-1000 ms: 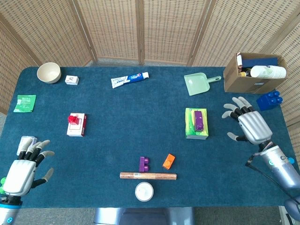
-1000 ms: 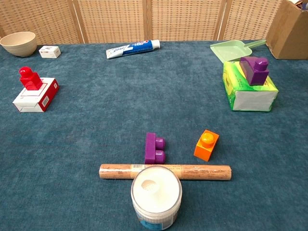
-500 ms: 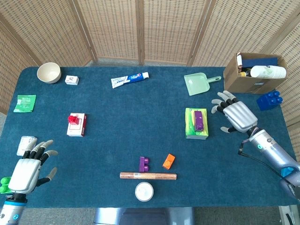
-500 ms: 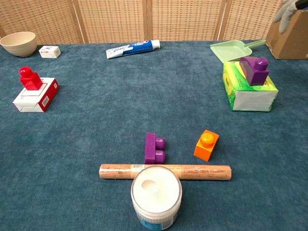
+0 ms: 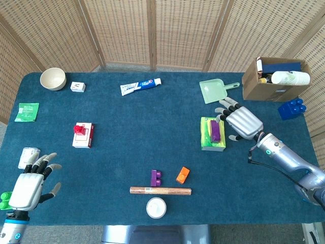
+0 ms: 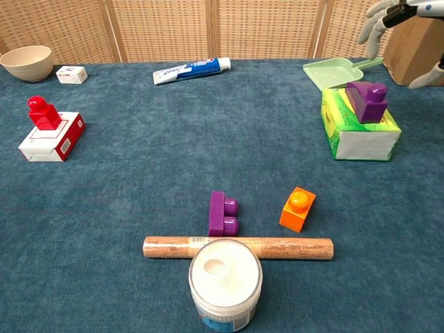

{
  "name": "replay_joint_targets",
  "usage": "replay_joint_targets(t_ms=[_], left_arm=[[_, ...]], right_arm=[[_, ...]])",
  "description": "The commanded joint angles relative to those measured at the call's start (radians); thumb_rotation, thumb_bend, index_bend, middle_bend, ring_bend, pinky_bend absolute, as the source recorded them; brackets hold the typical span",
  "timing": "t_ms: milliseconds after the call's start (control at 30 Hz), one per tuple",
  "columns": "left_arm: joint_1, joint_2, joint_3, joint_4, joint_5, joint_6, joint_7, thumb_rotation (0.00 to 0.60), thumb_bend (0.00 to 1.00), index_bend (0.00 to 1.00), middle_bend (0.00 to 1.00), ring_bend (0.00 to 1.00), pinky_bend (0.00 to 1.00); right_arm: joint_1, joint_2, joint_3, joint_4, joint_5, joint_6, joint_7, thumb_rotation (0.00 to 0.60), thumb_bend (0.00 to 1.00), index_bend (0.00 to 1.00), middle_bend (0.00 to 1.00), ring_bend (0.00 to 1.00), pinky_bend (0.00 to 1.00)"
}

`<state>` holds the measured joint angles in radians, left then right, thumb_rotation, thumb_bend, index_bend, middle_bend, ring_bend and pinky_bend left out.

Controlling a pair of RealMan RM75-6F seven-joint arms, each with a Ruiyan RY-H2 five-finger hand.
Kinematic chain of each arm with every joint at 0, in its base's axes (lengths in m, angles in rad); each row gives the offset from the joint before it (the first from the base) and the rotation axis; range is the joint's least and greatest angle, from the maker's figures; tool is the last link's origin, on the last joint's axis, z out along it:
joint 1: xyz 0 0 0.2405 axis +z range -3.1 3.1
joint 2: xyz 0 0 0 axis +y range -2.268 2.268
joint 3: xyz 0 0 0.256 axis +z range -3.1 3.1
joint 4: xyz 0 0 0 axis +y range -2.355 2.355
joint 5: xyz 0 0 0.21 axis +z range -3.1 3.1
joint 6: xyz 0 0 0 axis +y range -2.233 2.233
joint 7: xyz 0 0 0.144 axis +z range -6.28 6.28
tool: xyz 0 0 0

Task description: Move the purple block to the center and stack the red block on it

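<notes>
Currently: Right Hand Beside the Green Box, Blocks Untouched

Overall, the bench (image 5: 127, 137) is covered in dark blue cloth and stands in front of a wicker screen (image 5: 152, 30).

A cardboard box (image 5: 274, 81) sits at the far right corner with a blue block (image 5: 291, 108) just beside it on the near side.

Both hands are empty with fingers spread. The right hand (image 5: 239, 122) hovers just to the right of the green box (image 5: 212, 134), its fingertips pointing toward the dustpan (image 5: 215, 91); the chest view shows only its fingers at the top right edge. The left hand (image 5: 29, 184) rests at the near left corner, right beside a green block.

A wooden rod (image 5: 160, 190) lies crosswise near the front edge, with a white-lidded jar (image 5: 156, 207) just in front of it.

The green box stands right of centre and carries a purple block (image 5: 215, 130) on its top. A second purple block (image 5: 156, 178) lies on the cloth, touching or nearly touching the rod's far side. An orange block (image 5: 183, 175) lies just to its right.

The red block (image 5: 78, 129) stands on a red and white carton (image 5: 83, 135) at the left.

A toothpaste tube (image 5: 140, 86), a bowl (image 5: 53, 79), a green packet (image 5: 26, 112) and a small white box (image 5: 77, 86) lie along the far and left areas.
</notes>
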<state>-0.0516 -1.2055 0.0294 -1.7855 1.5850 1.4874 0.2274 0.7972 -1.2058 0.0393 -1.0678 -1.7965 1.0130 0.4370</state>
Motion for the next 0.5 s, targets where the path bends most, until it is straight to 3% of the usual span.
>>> replay_joint_targets(t_ms=[33, 500], left_arm=[[0.000, -0.001, 0.000, 0.001, -0.001, 0.000, 0.001, 0.600, 0.38, 0.35, 0.17, 0.17, 0.00], [0.009, -0.002, 0.002, 0.009, -0.006, 0.010, -0.005, 0.600, 0.38, 0.35, 0.17, 0.17, 0.00]], right_arm=[[0.019, -0.007, -0.012, 0.011, -0.009, -0.005, 0.002, 0.600, 0.03, 0.36, 0.22, 0.00, 0.02], [0.091, -0.028, -0.063, 0.031, -0.027, -0.046, -0.012, 0.600, 0.00, 0.37, 0.22, 0.00, 0.02]])
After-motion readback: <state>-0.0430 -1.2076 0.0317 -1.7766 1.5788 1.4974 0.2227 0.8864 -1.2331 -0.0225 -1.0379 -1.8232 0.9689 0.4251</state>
